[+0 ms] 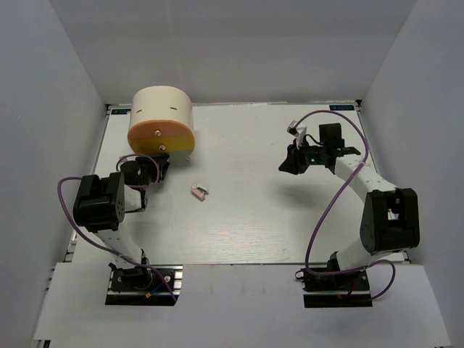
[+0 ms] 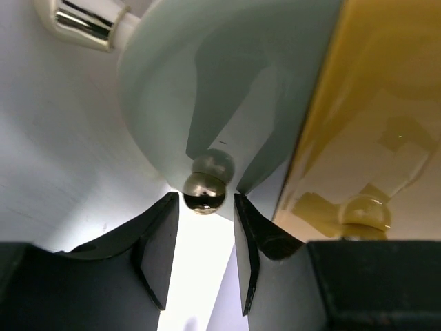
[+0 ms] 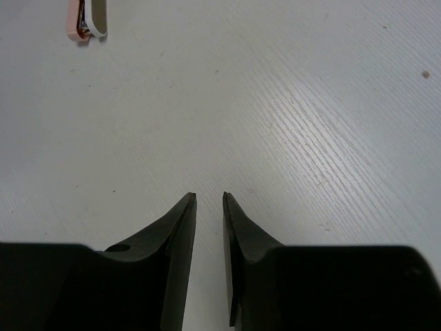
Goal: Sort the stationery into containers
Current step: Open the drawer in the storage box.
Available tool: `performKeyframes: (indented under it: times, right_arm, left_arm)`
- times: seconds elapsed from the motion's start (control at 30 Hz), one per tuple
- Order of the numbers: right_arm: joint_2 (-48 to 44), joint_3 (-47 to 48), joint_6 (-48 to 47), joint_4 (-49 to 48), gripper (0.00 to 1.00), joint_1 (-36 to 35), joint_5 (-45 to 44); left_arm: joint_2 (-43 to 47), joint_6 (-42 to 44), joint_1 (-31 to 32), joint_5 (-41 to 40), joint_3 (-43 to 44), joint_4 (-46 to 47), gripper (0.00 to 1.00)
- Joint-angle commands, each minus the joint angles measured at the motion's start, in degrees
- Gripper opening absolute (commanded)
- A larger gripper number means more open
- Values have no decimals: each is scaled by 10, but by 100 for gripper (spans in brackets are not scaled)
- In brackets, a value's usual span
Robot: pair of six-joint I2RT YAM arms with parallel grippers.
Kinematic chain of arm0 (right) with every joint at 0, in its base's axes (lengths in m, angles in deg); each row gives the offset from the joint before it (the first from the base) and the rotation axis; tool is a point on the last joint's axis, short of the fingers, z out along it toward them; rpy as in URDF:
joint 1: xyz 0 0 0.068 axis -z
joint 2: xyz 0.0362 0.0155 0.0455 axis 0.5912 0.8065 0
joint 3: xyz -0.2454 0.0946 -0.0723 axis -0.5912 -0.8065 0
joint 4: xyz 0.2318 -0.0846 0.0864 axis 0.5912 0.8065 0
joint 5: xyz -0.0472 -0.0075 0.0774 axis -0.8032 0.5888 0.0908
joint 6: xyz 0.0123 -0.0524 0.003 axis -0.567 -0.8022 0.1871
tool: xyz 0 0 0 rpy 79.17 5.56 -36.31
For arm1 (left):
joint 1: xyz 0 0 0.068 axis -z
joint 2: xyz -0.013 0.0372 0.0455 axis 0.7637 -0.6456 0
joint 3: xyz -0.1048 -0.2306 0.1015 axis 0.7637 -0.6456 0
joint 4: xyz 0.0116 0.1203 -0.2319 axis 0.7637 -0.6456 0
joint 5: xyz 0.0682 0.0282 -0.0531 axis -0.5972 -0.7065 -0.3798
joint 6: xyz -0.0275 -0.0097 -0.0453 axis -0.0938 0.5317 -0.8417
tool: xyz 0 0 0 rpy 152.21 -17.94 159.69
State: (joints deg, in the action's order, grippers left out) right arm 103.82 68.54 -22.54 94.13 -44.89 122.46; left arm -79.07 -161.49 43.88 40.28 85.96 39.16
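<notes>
The cream drum organiser (image 1: pixel 161 119) stands at the far left of the white surface (image 1: pixel 254 225), with its orange and yellow front turned toward the arms. The left end effector (image 2: pixel 204 201) is low, right at the bottom of this front. Its fingers (image 2: pixel 157 248) are spread, and a small shiny knob (image 2: pixel 204 193) sits between the tips. As far as I can see, neither finger touches it. A second, golden knob (image 2: pixel 362 210) is on the yellow face just beside it.

The pink-and-white clip (image 1: pixel 199 191) lies flat on the surface, near the organiser but apart from it, to the right of the left arm. The right end effector (image 3: pixel 209 198) hangs over bare surface well away on the right side. Its fingers are almost together, with only a narrow gap, and they pinch nothing. In the right wrist view the clip is far ahead, at the top left corner.
</notes>
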Motion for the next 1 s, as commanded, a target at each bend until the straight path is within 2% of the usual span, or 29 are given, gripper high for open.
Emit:
performKeyframes:
  times: [0.0, 0.43, 0.57, 0.67, 0.7, 0.97]
  right_arm:
    - [6, 25, -3, 7, 28, 3, 10]
    - [9, 30, -9, 15, 28, 2, 11]
    - [8, 31, -15, 20, 30, 4, 11]
    - [4, 34, -34, 35, 60, -2, 21]
    - [1, 34, -54, 45, 90, -3, 35]
    - [14, 56, -106, 96, 90, -10, 101]
  left_arm:
    - [-1, 19, -4, 1, 15, -5, 47]
    - [-13, 25, -4, -5, 10, 6, 41]
    - [-13, 31, -4, -5, 22, 0, 28]
    - [-7, 45, -4, 6, 22, -7, 24]
    - [1, 45, -4, 6, 16, -7, 23]
    - [53, 81, 7, 32, -60, -18, 20]
